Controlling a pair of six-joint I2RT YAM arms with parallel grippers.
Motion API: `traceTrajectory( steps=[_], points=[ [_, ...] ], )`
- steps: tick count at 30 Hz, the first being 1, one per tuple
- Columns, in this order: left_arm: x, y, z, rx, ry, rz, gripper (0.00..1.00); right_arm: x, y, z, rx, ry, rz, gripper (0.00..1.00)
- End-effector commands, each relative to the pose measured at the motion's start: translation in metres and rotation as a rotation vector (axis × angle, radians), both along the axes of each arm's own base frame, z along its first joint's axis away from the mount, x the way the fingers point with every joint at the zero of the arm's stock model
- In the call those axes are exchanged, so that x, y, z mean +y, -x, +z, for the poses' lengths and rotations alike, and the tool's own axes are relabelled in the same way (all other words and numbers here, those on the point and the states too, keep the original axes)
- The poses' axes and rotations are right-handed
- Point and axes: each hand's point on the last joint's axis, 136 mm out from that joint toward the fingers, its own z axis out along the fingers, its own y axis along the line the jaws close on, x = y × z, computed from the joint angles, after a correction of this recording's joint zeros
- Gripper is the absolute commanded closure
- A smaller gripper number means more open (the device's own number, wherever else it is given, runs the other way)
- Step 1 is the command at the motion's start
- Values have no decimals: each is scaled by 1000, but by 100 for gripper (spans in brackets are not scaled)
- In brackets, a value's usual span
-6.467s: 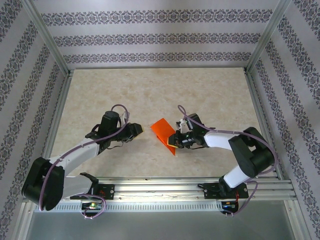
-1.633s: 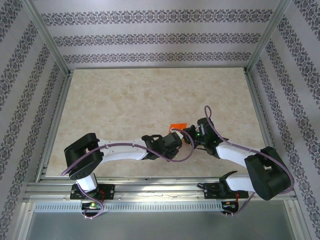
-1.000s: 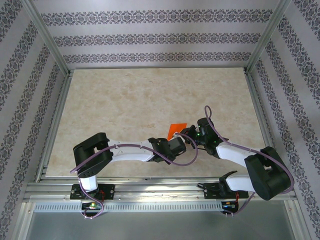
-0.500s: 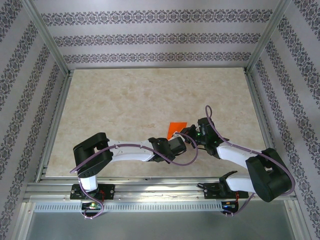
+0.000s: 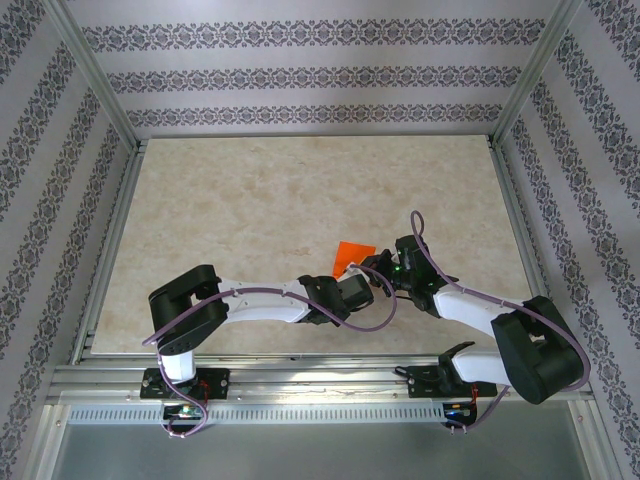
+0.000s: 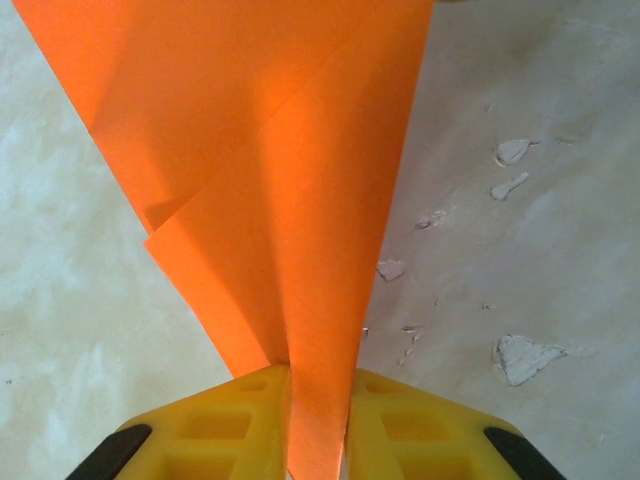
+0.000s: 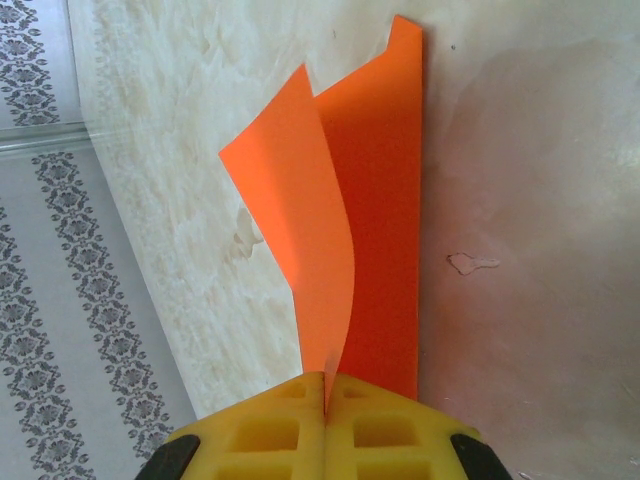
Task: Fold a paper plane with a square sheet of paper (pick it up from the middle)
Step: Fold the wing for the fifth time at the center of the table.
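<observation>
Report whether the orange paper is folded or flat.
Folded: the orange paper shows overlapping layers, and two flaps part in the right wrist view.

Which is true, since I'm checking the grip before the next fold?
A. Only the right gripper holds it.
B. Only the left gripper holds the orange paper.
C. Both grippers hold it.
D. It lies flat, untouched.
C: the wrist views show the left gripper and the right gripper each pinching the paper.

light: bright, even | shadows: soft, short | top view: sharp | wrist views: near edge slightly blurred
</observation>
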Motion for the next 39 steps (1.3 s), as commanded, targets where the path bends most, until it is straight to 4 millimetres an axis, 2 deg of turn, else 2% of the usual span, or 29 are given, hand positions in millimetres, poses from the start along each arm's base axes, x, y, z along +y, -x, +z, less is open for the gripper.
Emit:
traceTrajectory(
  steps=[1,8,11,15,19,25,30,39],
  points=[
    [3,0,1,-16,-46,-12,83,1,3,-1,-1,-7,-2,100],
    [2,2,0,-13,-36,-16,93,-2,3,0,-17,6,12,97],
    [3,2,-1,-7,-30,-16,98,-9,2,4,-35,31,22,85],
    [2,3,-2,11,-1,-10,99,-28,3,8,-53,118,40,66],
    [-1,2,-1,49,68,6,100,-53,8,16,-85,254,55,59],
    [-11,5,-2,170,225,-2,100,-80,12,21,-128,270,3,51],
    [-15,5,-1,248,329,3,100,-82,17,21,-143,241,0,47],
    [-28,3,5,415,565,26,100,-58,23,22,-168,136,116,48]
  ],
)
